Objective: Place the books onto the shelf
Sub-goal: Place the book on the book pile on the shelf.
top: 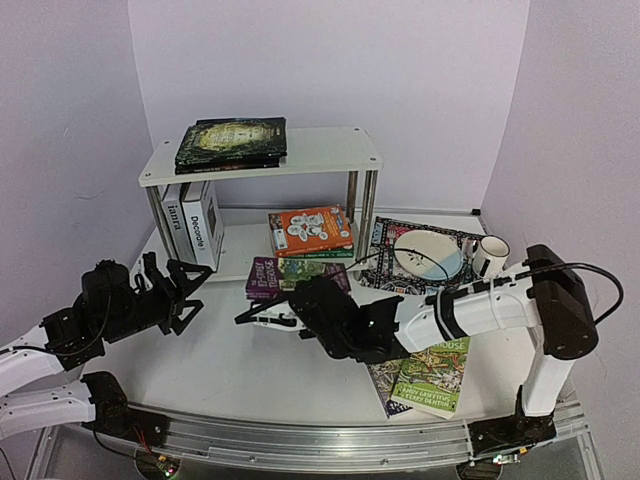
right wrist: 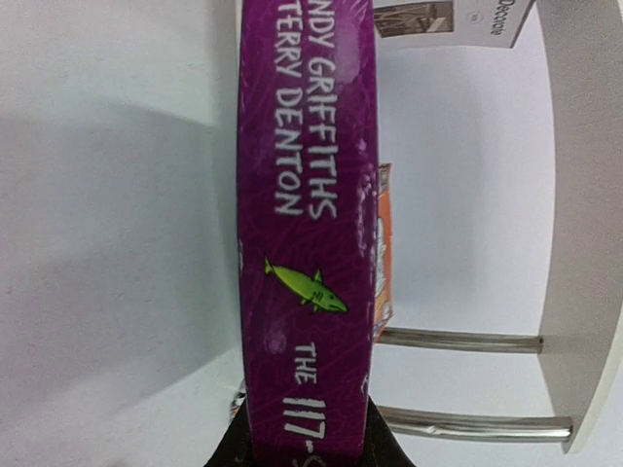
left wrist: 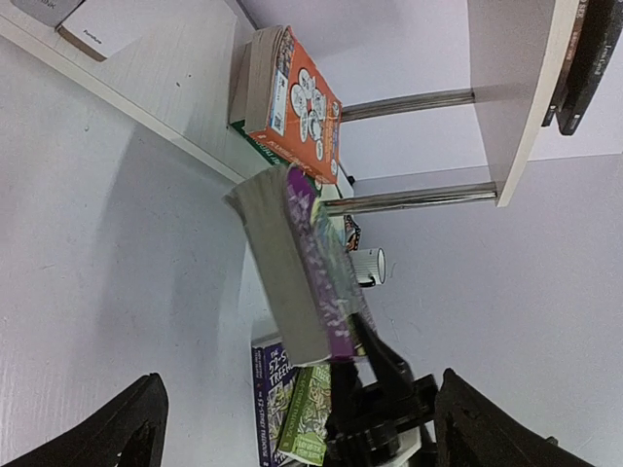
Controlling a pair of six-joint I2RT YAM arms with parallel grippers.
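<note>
My right gripper (top: 288, 303) is shut on a purple Treehouse book (top: 266, 277), holding it by the spine end (right wrist: 304, 243) just in front of the shelf's (top: 325, 150) lower board. In the left wrist view the purple book (left wrist: 316, 263) hangs tilted with its page edge facing the camera. My left gripper (top: 178, 290) stands open and empty, left of that book and apart from it. Two white hardbacks (top: 192, 222) stand upright on the lower board, next to an orange book (top: 312, 229) stacked on a green one. A dark book (top: 232, 142) lies on the top board.
A green paperback (top: 433, 376) and a blue-purple one (left wrist: 265, 389) lie on the table under my right arm. At back right a patterned mat (top: 392, 232) carries a bowl (top: 428, 255), with a mug (top: 490, 255) beside it. Chrome posts (left wrist: 409, 199) stand at the shelf's right end.
</note>
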